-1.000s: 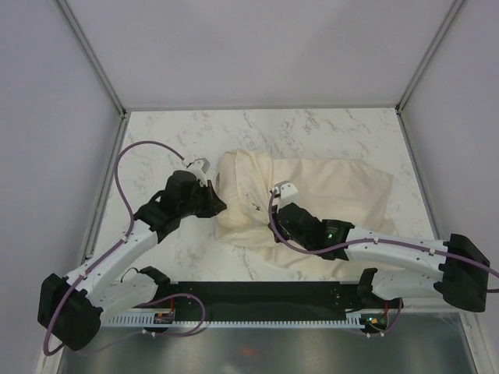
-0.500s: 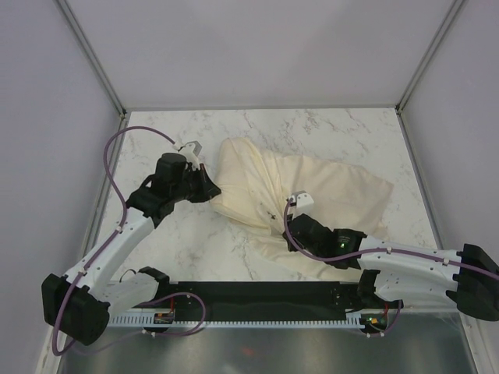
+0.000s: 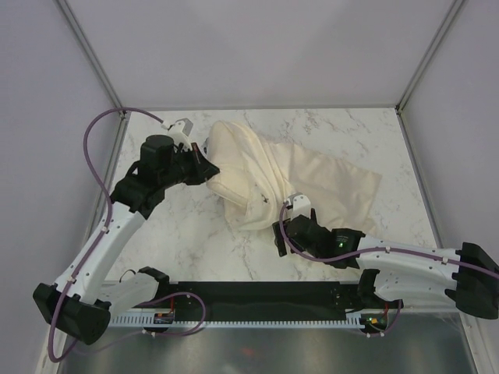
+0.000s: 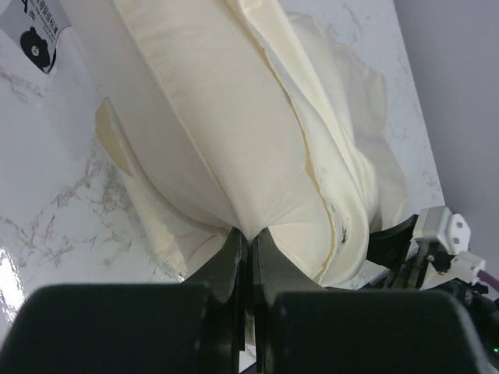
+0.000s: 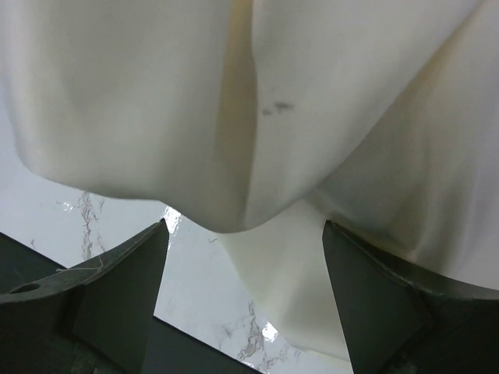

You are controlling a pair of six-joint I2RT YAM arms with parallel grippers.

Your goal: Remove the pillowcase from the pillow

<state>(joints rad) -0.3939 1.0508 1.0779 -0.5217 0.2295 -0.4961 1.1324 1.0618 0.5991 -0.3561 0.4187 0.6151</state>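
The pillow is the thick cream cushion at the table's far left, its left end raised. My left gripper is shut on a pinch of the pillow, with the jaws pressed together. The pillowcase trails to the right, limp and flat, still wrapped round the pillow's right part. Its hemmed edge with a small dark mark shows in the left wrist view. My right gripper is at the fabric's near edge. Its jaws stand wide open under the hanging pillowcase, gripping nothing.
The marble table is boxed in by pale walls on the left, right and far sides. A black strip runs along the near edge between the arm bases. My right arm's wrist lies close to the fabric's near side.
My left gripper has pulled the pillow up and toward the far left. My right gripper has opened and let go of the pillowcase, which now hangs in a loose fold.
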